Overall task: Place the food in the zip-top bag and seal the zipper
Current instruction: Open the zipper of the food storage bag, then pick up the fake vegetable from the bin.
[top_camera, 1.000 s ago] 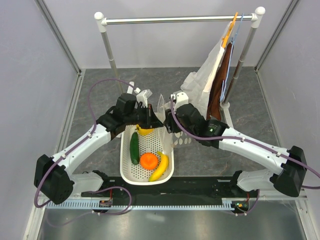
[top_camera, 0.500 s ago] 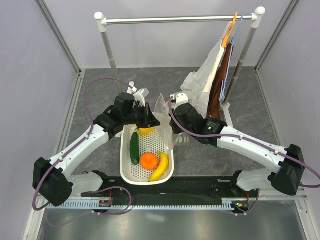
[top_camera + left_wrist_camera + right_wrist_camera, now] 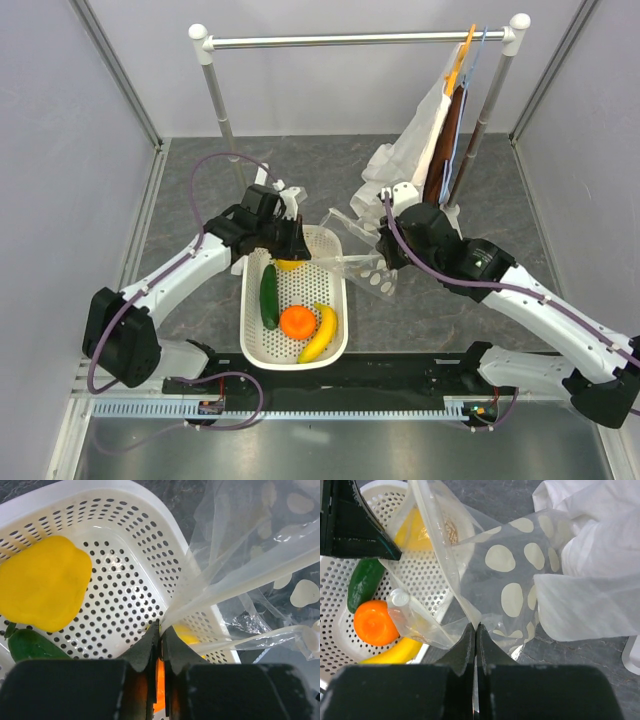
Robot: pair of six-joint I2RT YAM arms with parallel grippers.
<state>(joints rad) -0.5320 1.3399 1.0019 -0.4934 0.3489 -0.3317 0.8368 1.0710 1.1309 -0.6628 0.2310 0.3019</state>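
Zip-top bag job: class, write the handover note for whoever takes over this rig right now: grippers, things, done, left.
Grippers: left gripper shut on the zip-top bag; right gripper shut on another part of it.
Bag: stretched between them, at the white basket's far right corner, empty.
Food: bell pepper, cucumber, orange, banana, all in the basket.
Done: bag gripped by both.
Left: load all four, seal.

The zip-top bag (image 3: pixel 515 580) stretched over the basket's (image 3: pixel 247 330) far end blocks entry there, white cloth (image 3: pixel 590 555) crowds the right gripper (image 3: pixel 475 627), near half open from above.
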